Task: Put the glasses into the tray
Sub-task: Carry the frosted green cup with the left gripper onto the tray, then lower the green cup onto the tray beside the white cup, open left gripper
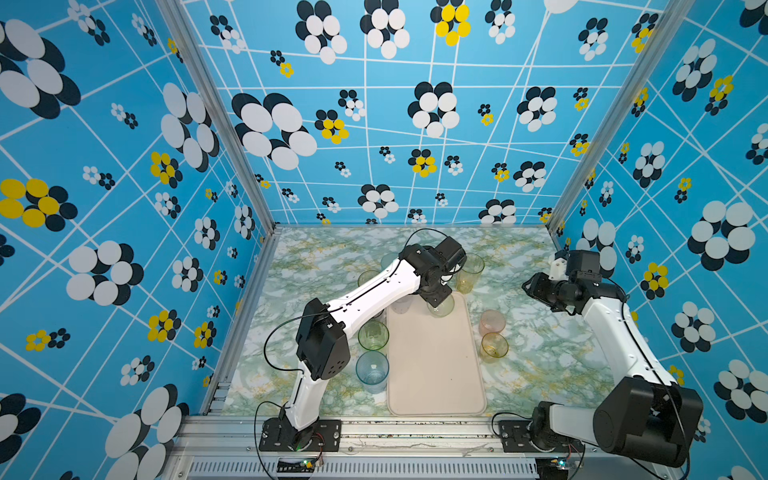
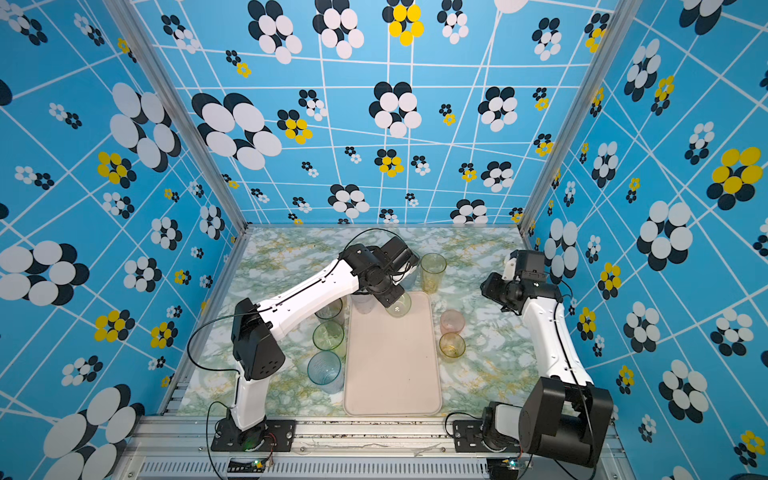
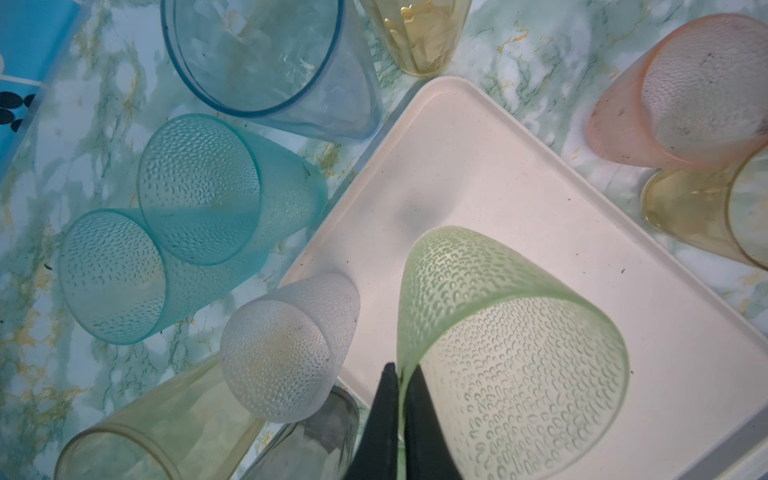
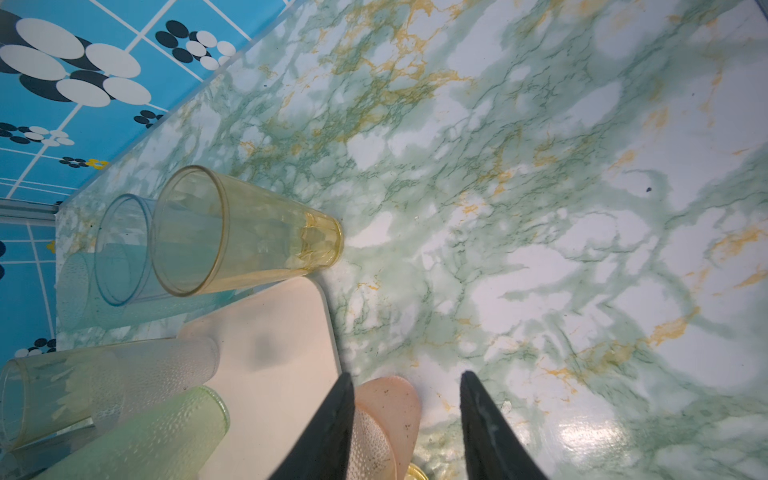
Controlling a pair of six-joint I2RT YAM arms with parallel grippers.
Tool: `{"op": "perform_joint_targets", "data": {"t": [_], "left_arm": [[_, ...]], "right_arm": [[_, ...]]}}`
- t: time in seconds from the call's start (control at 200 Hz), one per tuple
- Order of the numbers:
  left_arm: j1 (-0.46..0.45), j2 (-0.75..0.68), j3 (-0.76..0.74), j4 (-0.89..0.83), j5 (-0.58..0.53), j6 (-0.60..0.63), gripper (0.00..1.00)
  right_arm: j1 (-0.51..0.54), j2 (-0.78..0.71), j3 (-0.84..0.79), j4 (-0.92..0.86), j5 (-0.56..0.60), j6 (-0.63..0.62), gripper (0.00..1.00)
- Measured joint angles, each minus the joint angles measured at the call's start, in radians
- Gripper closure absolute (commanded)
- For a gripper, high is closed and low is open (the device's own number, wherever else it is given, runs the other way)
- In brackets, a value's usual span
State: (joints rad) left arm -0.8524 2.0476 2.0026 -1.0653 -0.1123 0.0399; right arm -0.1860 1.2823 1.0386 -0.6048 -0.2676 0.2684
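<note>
Right up close, our left gripper point(image 3: 402, 386) is clamped tight on the rim of the dimpled green glass point(image 3: 498, 332), which hangs over the far end of the cream tray point(image 3: 519, 174); whether its base touches we cannot tell. Beside it we see a whitish glass point(image 3: 291, 345) at the tray's corner. Our right gripper point(image 4: 405, 376) hovers with jaws parted, empty, near the pink glass point(image 4: 390, 411) on the marble table point(image 4: 540, 208), just beside the tray
</note>
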Motion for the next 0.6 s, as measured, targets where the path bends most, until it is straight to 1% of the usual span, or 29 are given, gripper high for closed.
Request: {"op": "perform_joint_targets", "data": {"t": [0.2,0.6], "left_arm": [[0.037,0.073,0.028,-0.004,0.018,0.029,1.00],[0.085,0.142,0.094,-0.006,0.047,0.061,1.00]], "right_arm": [[0.011,-0.035,0.000,-0.023,0.006,-0.003,0.56],[0.038,-0.039,0.000,-0.046,0.027,-0.003,0.56]]}}
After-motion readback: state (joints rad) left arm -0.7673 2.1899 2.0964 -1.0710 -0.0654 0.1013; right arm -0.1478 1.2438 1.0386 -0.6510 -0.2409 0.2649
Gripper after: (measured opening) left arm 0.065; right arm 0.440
